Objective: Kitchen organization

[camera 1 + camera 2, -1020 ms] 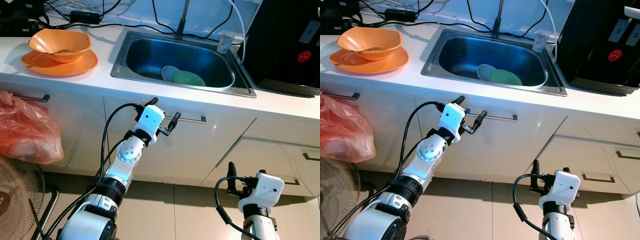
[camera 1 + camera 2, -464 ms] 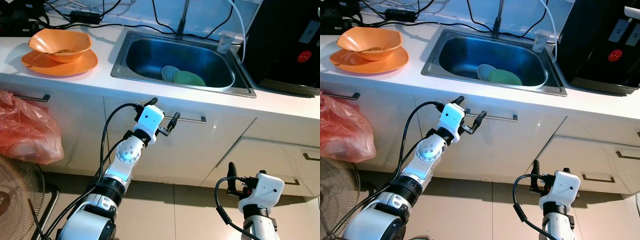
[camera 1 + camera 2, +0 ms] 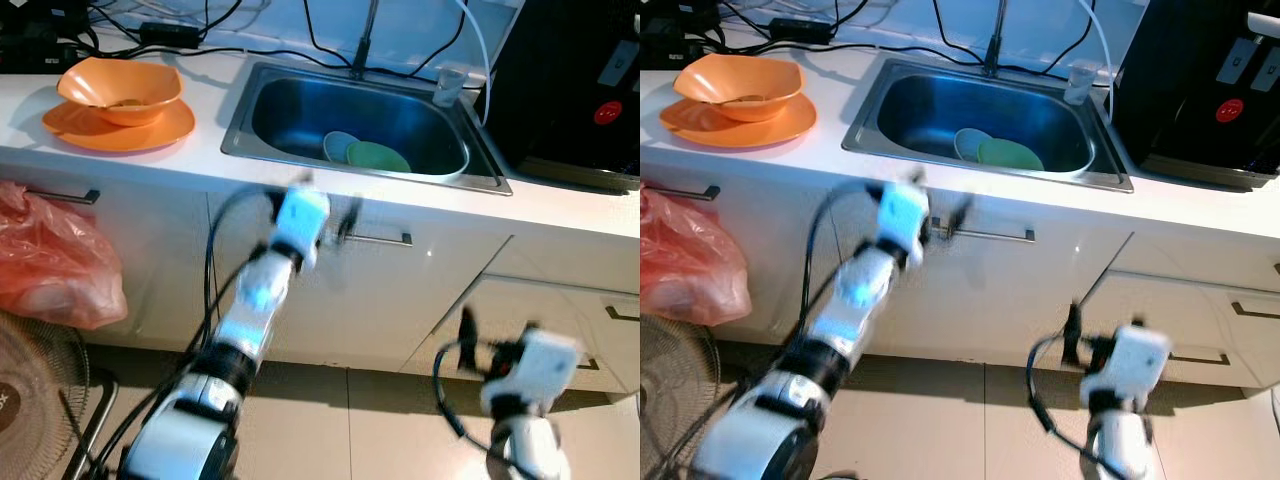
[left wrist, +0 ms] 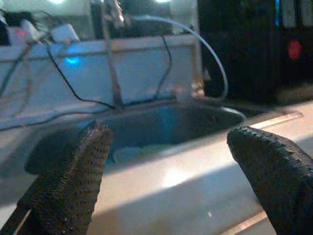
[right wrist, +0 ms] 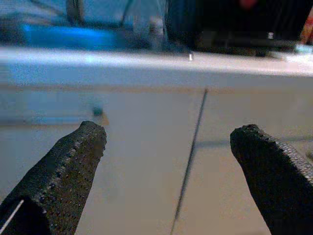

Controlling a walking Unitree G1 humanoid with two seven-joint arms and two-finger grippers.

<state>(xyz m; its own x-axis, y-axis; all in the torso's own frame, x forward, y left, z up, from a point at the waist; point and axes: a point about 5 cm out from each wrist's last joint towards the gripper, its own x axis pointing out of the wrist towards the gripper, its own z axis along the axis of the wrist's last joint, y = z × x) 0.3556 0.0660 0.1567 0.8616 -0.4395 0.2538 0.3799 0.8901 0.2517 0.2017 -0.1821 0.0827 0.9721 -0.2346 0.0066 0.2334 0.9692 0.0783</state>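
Counter-set sink [image 3: 300,150] — long axis left-right.

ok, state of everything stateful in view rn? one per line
left gripper: open, empty, raised in front of the sink edge
right gripper: open, empty, low by the cabinet fronts
sink: no water running, holds two plates
green plate: lying in the sink, overlapping the pale plate
orange bowl: upright, stacked on the orange plate
cabinet doors: closed
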